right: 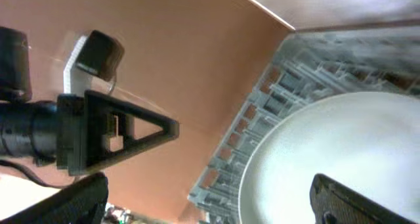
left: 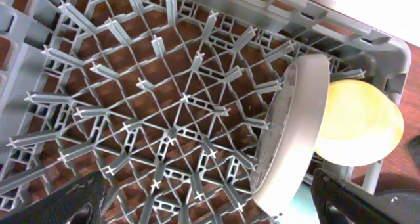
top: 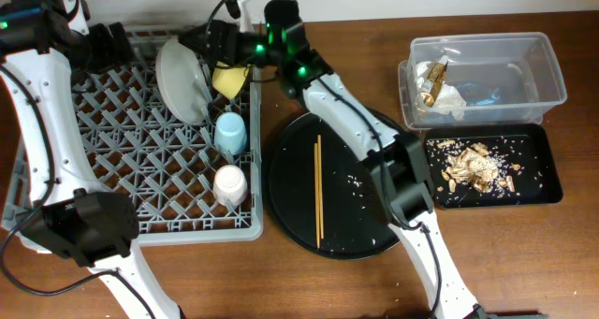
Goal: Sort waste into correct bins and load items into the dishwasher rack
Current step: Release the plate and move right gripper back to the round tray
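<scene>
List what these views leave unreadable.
Yellow bowl: left wrist view, white plate covers its left part.
The white plate: right wrist view, cut off by right and bottom edges.
Clear tub contents: overhead, too small and blurred through plastic.
Specks on round black tray: overhead, too small to identify.

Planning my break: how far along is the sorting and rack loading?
Done: plate, bowl, blue cup and white cup sit in the rack; napkins and wrapper are in the tub, scraps in the black tray. In hand: right gripper open by the plate. Remaining: chopsticks and crumbs on the round tray.
</scene>
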{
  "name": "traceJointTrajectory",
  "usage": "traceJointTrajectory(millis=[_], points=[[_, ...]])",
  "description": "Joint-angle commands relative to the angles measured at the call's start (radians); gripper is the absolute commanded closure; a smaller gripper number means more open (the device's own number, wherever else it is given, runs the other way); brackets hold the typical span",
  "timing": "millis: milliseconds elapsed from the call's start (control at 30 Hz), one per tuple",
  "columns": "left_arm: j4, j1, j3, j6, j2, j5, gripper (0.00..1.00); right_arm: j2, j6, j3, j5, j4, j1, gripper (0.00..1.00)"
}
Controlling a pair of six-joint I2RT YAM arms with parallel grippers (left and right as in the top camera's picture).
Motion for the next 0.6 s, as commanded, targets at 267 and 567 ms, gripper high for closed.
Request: traceJointTrajectory(millis=[267, 567], points=[[0.002, 0.008, 0.019, -0.002, -0.005, -0.004, 0.01, -0.412, -0.766, 0.017, 0.737, -1.113, -0.077, 0.02], [0.002, 0.008, 0.02, -0.002, -0.005, -0.004, 0.01, -0.398, -0.756, -0.123, 0.779, -1.5, -0.076, 0.31]])
